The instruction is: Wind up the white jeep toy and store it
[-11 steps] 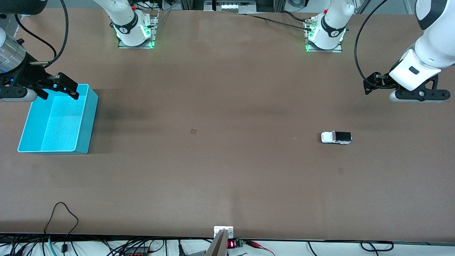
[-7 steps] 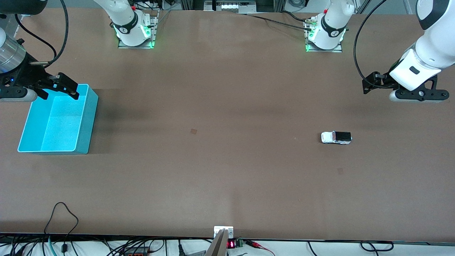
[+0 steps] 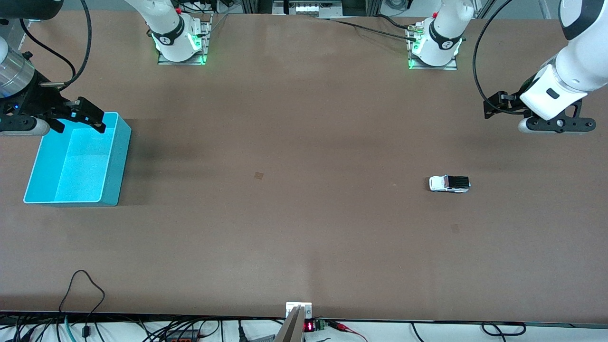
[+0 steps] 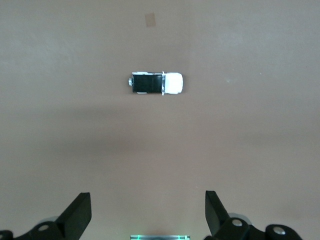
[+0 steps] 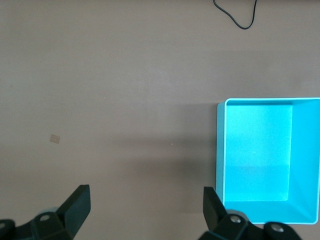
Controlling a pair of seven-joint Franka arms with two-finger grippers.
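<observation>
Since the earlier frame the left gripper [image 3: 494, 104] has crept slightly toward the bases. 1 table [image 3: 304, 228], 1 bin [image 3: 114, 161], 1 jeep [image 3: 449, 184]. The jeep lies on bare table near the left gripper, untouched. Both grippers gape wide, empty; the right gripper [image 3: 85, 116] hangs over the bin.

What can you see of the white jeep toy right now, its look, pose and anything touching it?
The white jeep toy is a tiny, plastic-looking car: white body, black ribbed roof panel, dark windows, small black wheels. It stands upright on its wheels on the bare brown table, toward the left arm's end, its white hood pointing toward the right arm's end. Nothing touches it but the table.
</observation>
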